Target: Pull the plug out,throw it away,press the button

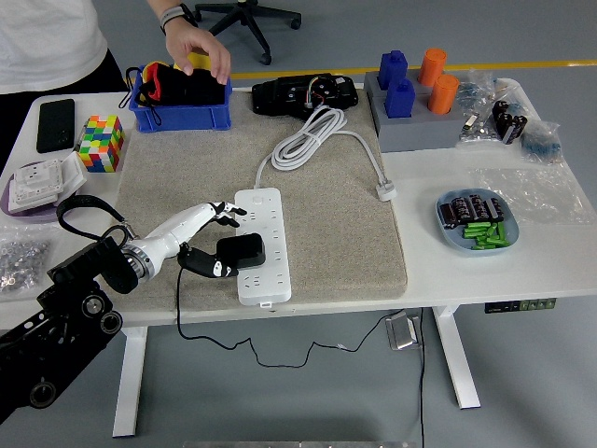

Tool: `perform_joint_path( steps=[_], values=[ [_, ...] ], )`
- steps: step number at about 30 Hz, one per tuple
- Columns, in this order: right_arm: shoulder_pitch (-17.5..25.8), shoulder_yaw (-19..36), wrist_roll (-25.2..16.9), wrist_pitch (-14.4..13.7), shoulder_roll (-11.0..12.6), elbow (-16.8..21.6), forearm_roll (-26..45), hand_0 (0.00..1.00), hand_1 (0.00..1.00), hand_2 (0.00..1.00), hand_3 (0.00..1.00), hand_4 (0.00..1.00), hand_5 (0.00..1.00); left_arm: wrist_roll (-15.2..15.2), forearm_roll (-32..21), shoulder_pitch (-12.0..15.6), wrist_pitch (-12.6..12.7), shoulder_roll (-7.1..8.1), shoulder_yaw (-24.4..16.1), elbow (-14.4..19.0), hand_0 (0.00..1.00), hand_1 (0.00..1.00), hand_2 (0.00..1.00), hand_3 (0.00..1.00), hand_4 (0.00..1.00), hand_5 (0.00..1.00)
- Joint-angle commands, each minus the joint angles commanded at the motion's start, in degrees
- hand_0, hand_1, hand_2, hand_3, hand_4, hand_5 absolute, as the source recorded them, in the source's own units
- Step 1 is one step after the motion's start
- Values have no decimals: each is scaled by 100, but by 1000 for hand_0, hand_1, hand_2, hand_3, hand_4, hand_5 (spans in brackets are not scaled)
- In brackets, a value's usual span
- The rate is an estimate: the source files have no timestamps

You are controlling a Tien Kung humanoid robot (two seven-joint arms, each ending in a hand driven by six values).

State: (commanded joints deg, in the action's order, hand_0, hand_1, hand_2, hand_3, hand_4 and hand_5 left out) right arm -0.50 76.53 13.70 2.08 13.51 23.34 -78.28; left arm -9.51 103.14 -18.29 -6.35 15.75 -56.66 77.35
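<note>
Progress: 0 of 3 steps done | black plug (240,250) seated in white power strip (260,243) on mat | left hand (211,238) fingers spread around plug, grip unclear | left: pull, discard, press button

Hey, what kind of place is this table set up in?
Probably a robotics lab or workshop: a height-adjustable white table on bare grey floor, an office chair behind it, and test props such as a power strip and Rubik's cube.
</note>
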Motion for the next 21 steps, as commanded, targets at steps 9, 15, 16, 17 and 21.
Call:
perform_joint_path(
  steps=[9,15,16,17,21],
  values=[
    [6,-10,1,1,5,-1,-2,757,705,717,729,772,646,-37,-232,-66,158,-63,141,-102,604,489,468,578,836,2],
    [2,0,0,-1,1,1,-1,756,705,716,727,772,645,-104,-348,-111,198,-78,223,-148,433,389,425,568,713,2],
    [2,3,1,-1,1,-1,-2,756,705,716,727,772,645,-105,-345,-116,205,-81,231,-154,433,389,425,568,713,2],
    [2,3,1,0,1,-1,-4,756,705,716,727,772,645,-107,-340,-121,210,-85,240,-164,433,389,425,568,713,2],
    [3,5,1,-2,3,2,-3,756,705,717,729,772,645,-50,-322,-120,221,-95,242,-202,391,323,370,545,663,2]
  ],
)
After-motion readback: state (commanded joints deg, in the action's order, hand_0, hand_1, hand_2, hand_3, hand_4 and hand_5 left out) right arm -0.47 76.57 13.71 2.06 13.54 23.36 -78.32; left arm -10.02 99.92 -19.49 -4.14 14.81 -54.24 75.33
